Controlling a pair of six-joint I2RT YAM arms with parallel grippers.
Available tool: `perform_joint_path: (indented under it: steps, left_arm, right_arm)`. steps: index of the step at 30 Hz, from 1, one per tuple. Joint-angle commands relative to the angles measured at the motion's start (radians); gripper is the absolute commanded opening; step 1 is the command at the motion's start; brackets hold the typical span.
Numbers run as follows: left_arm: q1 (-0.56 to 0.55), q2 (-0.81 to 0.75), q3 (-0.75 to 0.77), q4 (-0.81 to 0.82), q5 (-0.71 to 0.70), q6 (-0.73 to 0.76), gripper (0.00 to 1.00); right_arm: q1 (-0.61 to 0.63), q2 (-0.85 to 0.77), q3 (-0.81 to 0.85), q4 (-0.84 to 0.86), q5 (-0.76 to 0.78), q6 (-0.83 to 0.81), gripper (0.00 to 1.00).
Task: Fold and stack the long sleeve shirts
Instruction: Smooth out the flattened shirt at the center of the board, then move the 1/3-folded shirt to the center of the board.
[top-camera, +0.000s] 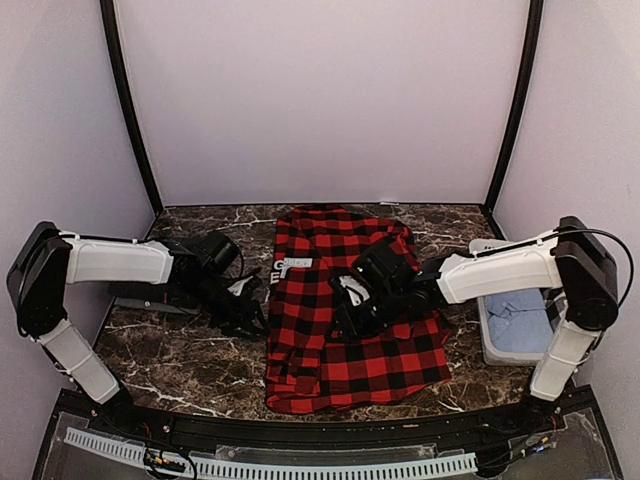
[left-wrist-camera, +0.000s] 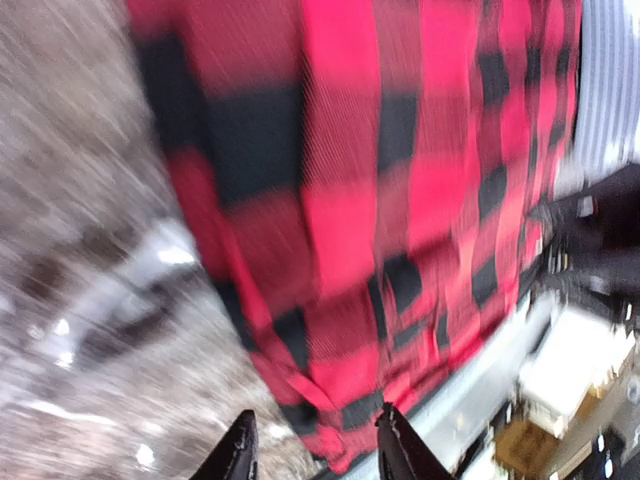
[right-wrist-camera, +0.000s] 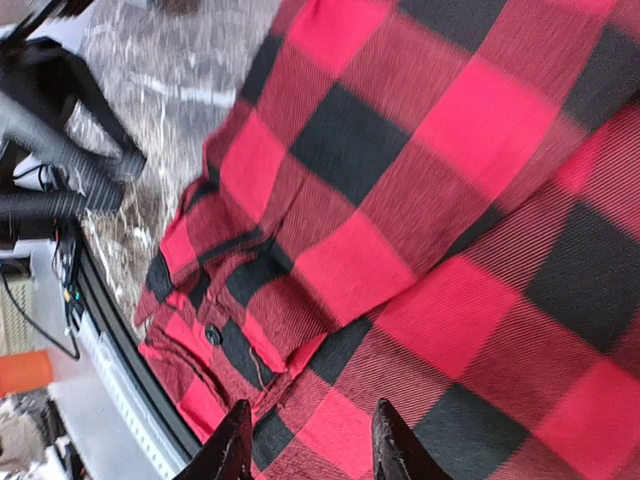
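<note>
Both the left gripper (left-wrist-camera: 317, 452) and the right gripper (right-wrist-camera: 310, 445) stand part open, holding nothing, above the table (top-camera: 180, 372), at whose middle the flannel (top-camera: 345, 368) lies; its unpinned folds could probably spring apart.

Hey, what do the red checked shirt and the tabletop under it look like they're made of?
The red-and-black checked shirt looks like soft woven flannel, probably cotton: matte, with fine diagonal ribbing in the right wrist view and limp folds. The tabletop looks like dark marble or a marble-print laminate: white veining and a slight sheen. Which of the two it is, I cannot tell.
</note>
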Motion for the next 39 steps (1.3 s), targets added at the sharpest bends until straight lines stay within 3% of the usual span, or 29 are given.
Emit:
perform_joint_path:
  steps: [1,9,18,22,28,39]
  left_arm:
    - [0.057,0.012,0.065,0.088,-0.114,-0.006,0.39]
    - [0.059,0.174,0.142,0.157,-0.192,-0.018,0.37]
    - [0.044,0.23,0.143,0.168,-0.221,-0.021,0.3]
    - [0.008,0.255,0.157,0.127,-0.303,-0.029,0.22]
    - [-0.019,0.264,0.15,0.119,-0.375,-0.08,0.01]
    - [0.096,0.189,0.103,0.028,-0.484,-0.024,0.0]
  right_arm:
    - [-0.014,-0.054,0.005,0.014,0.145,-0.027,0.38]
    - [-0.076,-0.094,-0.011,0.036,0.241,-0.043,0.38]
    - [-0.102,-0.19,-0.047,0.069,0.413,-0.031,0.39]
    - [-0.104,-0.235,-0.051,0.074,0.517,-0.036,0.4]
    - [-0.105,-0.311,-0.077,0.173,0.646,-0.054,0.43]
    - [-0.152,-0.304,-0.045,0.116,0.695,-0.082,0.45]
